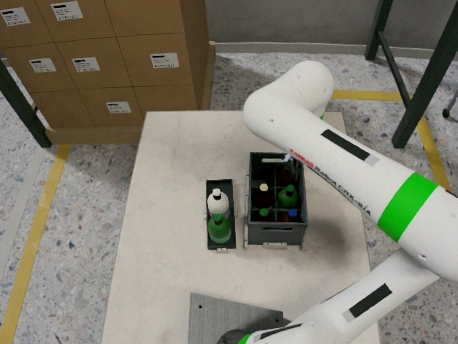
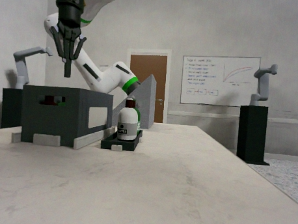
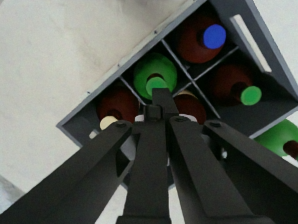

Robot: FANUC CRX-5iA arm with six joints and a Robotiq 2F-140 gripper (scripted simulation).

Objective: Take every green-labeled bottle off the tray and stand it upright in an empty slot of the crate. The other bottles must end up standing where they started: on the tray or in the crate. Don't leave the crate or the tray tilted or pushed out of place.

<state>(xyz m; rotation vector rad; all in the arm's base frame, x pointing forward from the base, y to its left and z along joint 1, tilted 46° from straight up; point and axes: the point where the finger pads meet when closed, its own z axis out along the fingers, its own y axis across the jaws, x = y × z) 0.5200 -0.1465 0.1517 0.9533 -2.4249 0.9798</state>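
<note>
A green bottle [image 1: 219, 231] [image 2: 138, 114] [image 3: 276, 136] and a white bottle [image 1: 218, 204] [image 2: 126, 117] stand upright on the dark tray [image 1: 212, 186] [image 2: 107, 144]. The grey crate [image 1: 260, 234] [image 2: 52, 122] stands level beside it. Inside are a green bottle [image 1: 288, 198] [image 3: 162, 68] in the middle row, a blue-capped brown bottle [image 1: 292, 215] [image 3: 192, 45], a green-capped brown bottle [image 1: 263, 214] [image 3: 225, 82] and two cream-capped brown ones [image 1: 264, 198] [image 3: 117, 102]. The back-left slot looks empty. My gripper [image 2: 67, 74] is shut and empty above the crate, its fingers hiding part of the slots in the wrist view.
Light brackets [image 1: 275, 245] [image 2: 47, 140] hold the crate's base on the table [image 1: 165, 215] [image 2: 182, 176]. A narrow gap separates crate and tray. A grey plate [image 1: 225, 310] and the arm's base are at the table's near edge. Stacked cartons [image 1: 100, 70] stand behind the table.
</note>
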